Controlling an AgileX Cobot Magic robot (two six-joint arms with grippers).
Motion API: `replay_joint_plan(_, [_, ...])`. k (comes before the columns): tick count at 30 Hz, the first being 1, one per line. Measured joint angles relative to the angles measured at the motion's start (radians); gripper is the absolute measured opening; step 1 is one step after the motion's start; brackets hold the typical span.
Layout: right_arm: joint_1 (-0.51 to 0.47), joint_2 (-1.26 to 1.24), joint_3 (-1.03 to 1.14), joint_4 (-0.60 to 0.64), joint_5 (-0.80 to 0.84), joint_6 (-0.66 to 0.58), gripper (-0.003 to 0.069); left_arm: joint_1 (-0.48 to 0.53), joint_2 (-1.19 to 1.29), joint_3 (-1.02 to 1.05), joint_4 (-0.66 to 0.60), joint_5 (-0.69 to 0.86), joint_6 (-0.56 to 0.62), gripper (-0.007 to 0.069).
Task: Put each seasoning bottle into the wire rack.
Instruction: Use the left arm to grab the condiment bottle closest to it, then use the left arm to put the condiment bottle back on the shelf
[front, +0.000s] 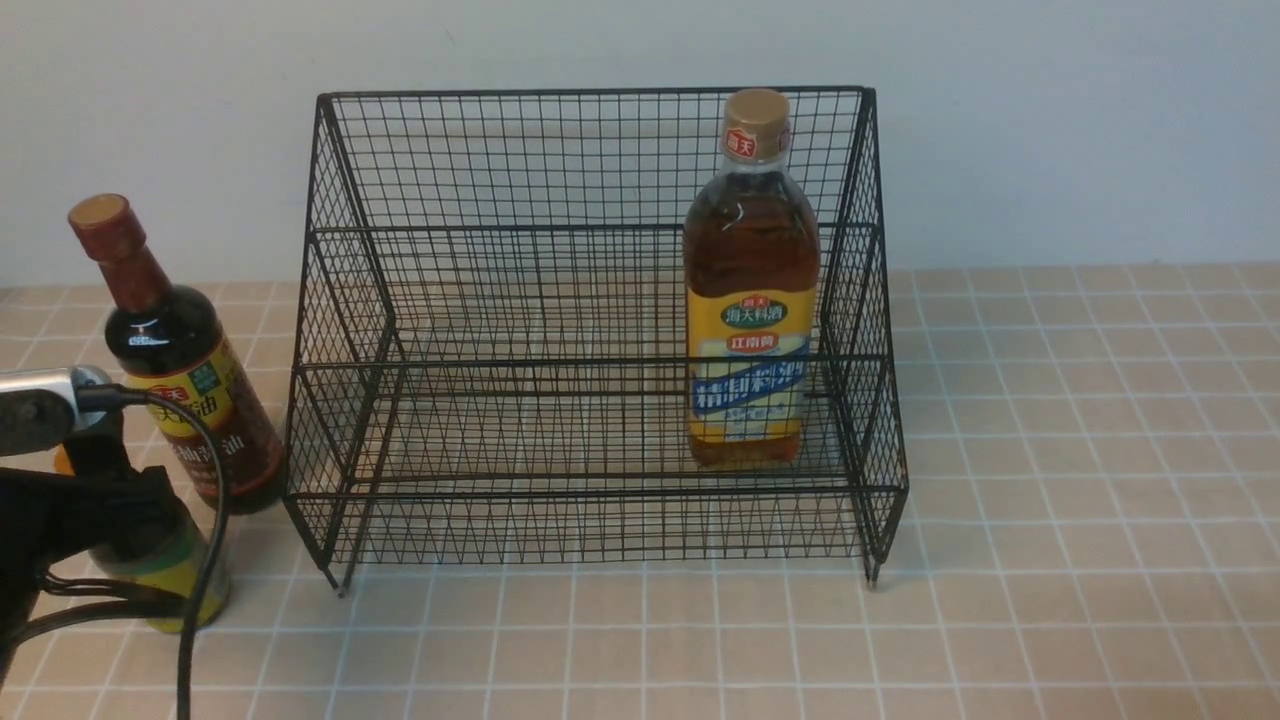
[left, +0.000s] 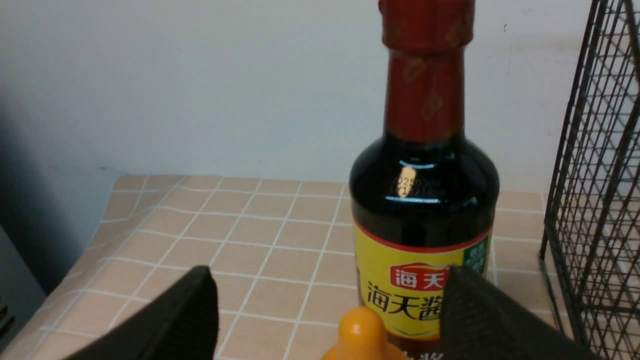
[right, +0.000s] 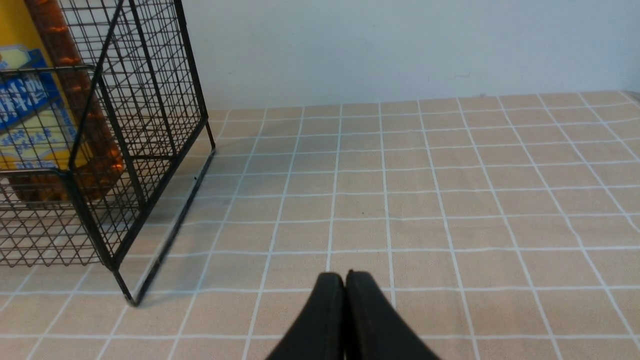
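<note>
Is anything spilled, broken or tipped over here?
No, nothing looks odd: the tall amber bottle with a tan cap stands upright in the black wire rack, and I see no spill or breakage.

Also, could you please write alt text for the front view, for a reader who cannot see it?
A black wire rack holds one tall amber bottle upright toward its right side. To the rack's left stand a dark long-necked bottle and a small bottle, partly hidden by the left end effector.
</note>
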Motion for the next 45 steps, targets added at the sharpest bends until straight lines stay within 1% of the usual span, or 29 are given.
replay_joint_plan(6, [0.0,0.0,0.0,0.0,0.0,0.0,-0.0015,0.0,0.098,-0.004,0.0,-0.036,-0.001,0.0542])
replay_joint_plan(10, [0.0,0.0,0.0,0.0,0.0,0.0,-0.0015,0.0,0.146,-0.005,0.0,-0.074,-0.028,0.0535])
replay_joint_plan(12, [0.0,0.0,0.0,0.0,0.0,0.0,-0.0015,0.0,0.153,-0.005,0.001,-0.085,-0.044,0.0501])
replay_joint_plan(13, [0.0,0.0,0.0,0.0,0.0,0.0,-0.0015,0.0,0.153,-0.005,0.003,-0.085,-0.05,0.047])
replay_joint_plan(14, [0.0,0.0,0.0,0.0,0.0,0.0,-0.0015,0.0,0.153,-0.005,0.006,-0.085,-0.053,0.0429])
replay_joint_plan(16, [0.0,0.0,0.0,0.0,0.0,0.0,-0.0015,0.0,0.153,-0.005,0.008,-0.085,-0.06,0.0308])
replay_joint_plan(17, [0.0,0.0,0.0,0.0,0.0,0.0,-0.0015,0.0,0.153,-0.005,0.008,-0.082,-0.066,0.0278])
replay_joint_plan(22, [0.0,0.0,0.0,0.0,0.0,0.0,-0.0015,0.0,0.143,-0.005,0.013,-0.066,-0.066,0.0279])
replay_joint_plan(26, [0.0,0.0,0.0,0.0,0.0,0.0,-0.0015,0.0,0.068,-0.005,0.015,0.022,-0.055,0.0279])
replay_joint_plan(29, [0.0,0.0,0.0,0.0,0.0,0.0,-0.0015,0.0,-0.029,-0.015,0.011,0.123,-0.01,0.0277])
replay_joint_plan(33, [0.0,0.0,0.0,0.0,0.0,0.0,-0.0015,0.0,-0.164,-0.077,-0.017,0.35,0.1,0.0277])
replay_joint_plan(35, [0.0,0.0,0.0,0.0,0.0,0.0,-0.0015,0.0,-0.224,-0.126,-0.05,0.462,0.161,0.0277])
replay_joint_plan(36, [0.0,0.0,0.0,0.0,0.0,0.0,-0.0015,0.0,-0.273,-0.165,-0.075,0.542,0.206,0.0277])
replay_joint_plan(37, [0.0,0.0,0.0,0.0,0.0,0.0,-0.0015,0.0,-0.273,-0.171,-0.078,0.552,0.212,0.0277])
replay_joint_plan(39, [0.0,0.0,0.0,0.0,0.0,0.0,-0.0015,0.0,-0.339,-0.244,-0.11,0.671,0.278,0.0277])
replay_joint_plan(43, [0.0,0.0,0.0,0.0,0.0,0.0,-0.0015,0.0,-0.402,-0.332,-0.119,0.767,0.353,0.0277])
replay_joint_plan(45, [0.0,0.0,0.0,0.0,0.0,0.0,-0.0015,0.0,-0.416,-0.367,-0.121,0.795,0.361,0.0276])
